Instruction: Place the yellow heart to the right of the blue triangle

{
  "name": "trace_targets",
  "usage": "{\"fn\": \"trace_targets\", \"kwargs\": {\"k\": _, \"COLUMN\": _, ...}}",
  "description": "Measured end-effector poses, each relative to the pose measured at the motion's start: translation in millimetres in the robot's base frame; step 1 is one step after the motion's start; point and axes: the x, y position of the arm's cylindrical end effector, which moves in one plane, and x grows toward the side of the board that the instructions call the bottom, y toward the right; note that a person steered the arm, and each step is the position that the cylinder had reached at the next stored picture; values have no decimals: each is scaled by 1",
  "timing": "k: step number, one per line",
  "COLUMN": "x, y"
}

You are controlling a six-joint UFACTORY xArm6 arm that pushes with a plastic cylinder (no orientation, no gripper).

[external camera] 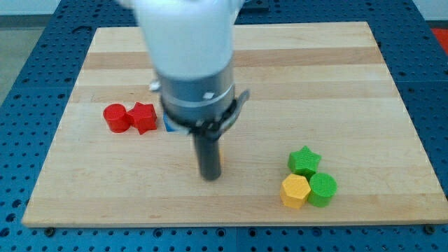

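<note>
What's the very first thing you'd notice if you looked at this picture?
The big white and grey arm fills the view's top middle, and my tip touches the wooden board with a sliver of the yellow heart peeking out beside it. At the view's bottom right, a green star, yellow block and green cylinder huddle together.

A thick, glossy white cylindrical arm segment (185, 38) narrows into a grey metal collar ringed by a black clamp band with small protruding screws. From the collar hangs a straight dark rod, ending at my tip (209, 178), blunt and rounded.
</note>
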Motion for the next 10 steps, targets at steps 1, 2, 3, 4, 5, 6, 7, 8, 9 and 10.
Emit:
{"fn": "trace_targets", "kwargs": {"k": 1, "x": -18, "y": 25}}
{"fn": "trace_targets", "kwargs": {"k": 2, "x": 0, "y": 21}}
{"fn": "trace_targets", "kwargs": {"k": 3, "x": 24, "y": -31}}
{"fn": "trace_targets", "kwargs": {"k": 4, "x": 15, "y": -89}}
{"fn": "trace_targets", "kwargs": {"k": 5, "x": -17, "y": -80}}
{"fn": "trace_targets", "kwargs": {"k": 6, "x": -21, "y": -30}}
{"fn": "trace_targets", "kwargs": {"k": 7, "x": -22, "y": 14}}
{"fn": "trace_targets", "kwargs": {"k": 8, "x": -31, "y": 37}}
{"fn": "trace_targets", "kwargs": {"k": 9, "x": -56, "y": 45}}
{"fn": "trace_targets", "kwargs": {"k": 10, "x": -69, "y": 56}}
